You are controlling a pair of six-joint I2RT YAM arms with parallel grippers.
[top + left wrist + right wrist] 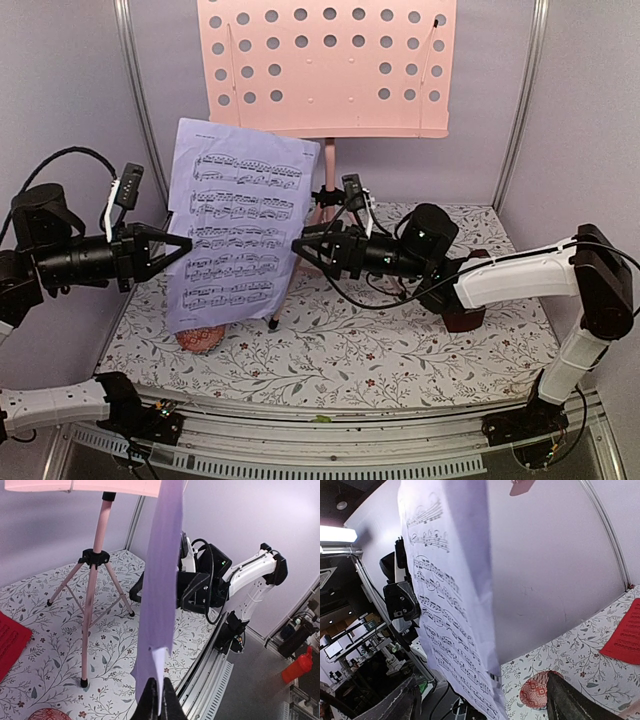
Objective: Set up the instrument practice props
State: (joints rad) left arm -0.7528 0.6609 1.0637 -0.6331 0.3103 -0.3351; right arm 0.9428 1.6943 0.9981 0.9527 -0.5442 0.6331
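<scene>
Left tool [156,701] tight on upright lavender page [240,230] of black staves, right tool [297,243] agape around its edge.

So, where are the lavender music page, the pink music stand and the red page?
lavender music page [240,225]: top view, middle of the printed side.
pink music stand [330,100]: top view, solid lower desk.
red page [622,637]: right wrist view, its visible part.

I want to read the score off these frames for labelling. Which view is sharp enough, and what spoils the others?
Top external: even light, the lavender sheet faces the camera, staves crisp. Right wrist: notes legible but skewed, wide-angle lens bends the frame post, ceiling lamp glares, the right arm's fingers are blurred. Left wrist: sheet seen nearly edge-on, no print visible.
</scene>
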